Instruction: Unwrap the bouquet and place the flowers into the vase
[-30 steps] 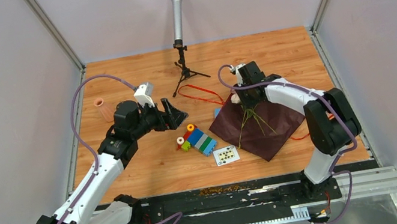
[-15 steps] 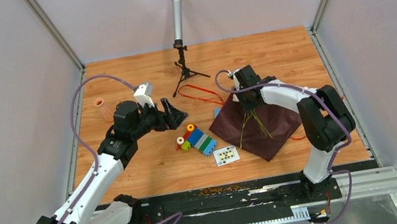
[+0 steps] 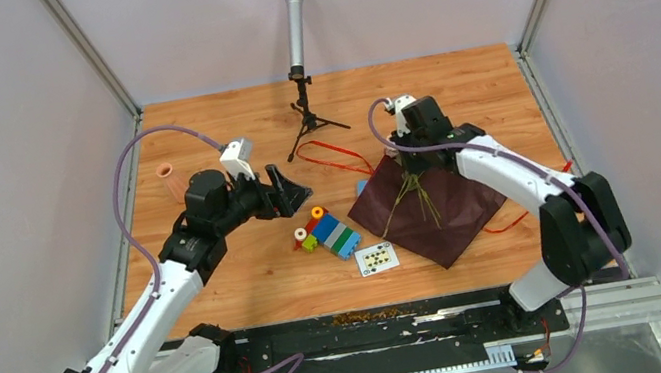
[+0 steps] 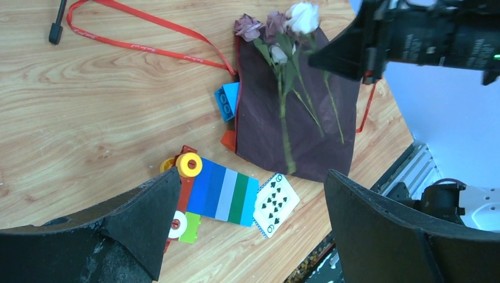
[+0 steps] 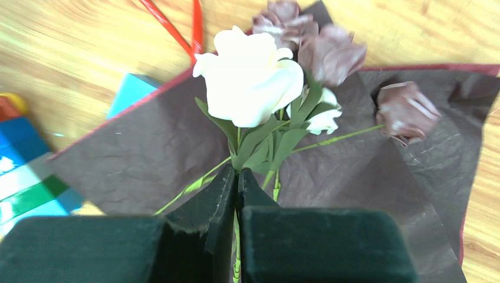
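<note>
At 4 o'clock from the middle of the wooden table [image 3: 253, 291], the bouquet's dark maroon paper wrap [image 3: 457, 211] lies open and flat as a crumpled sheet. Some flowers [image 5: 253, 76] rest on it, heads toward 12 o'clock and thin green stems fanning toward 6 o'clock. The right gripper [image 5: 237, 177] is over the far corner of the sheet, its 2 jaws pressed together on the stems just below a large cream rose. Dusty purple roses sit just beyond that rose, and 1 more purple rose lies on the paper at 3 o'clock from it. The pinched stems are lifted off the paper.

At 10 o'clock, near the table's left edge, the ribbed salmon-pink vase [image 3: 169, 181] stands upright, well apart from the flowers. The left gripper [image 3: 295, 189] hangs between the vase and the wrap, jaws spread wide and holding nothing.

A thin red ribbon [image 3: 327, 157] loops on the wood at 10 o'clock from the wrap. Coloured toy blocks [image 3: 329, 232] and a playing card [image 3: 377, 259] lie just beside the sheet's left edge. A grey microphone [image 3: 293, 20] on a tripod stands at 12 o'clock.
</note>
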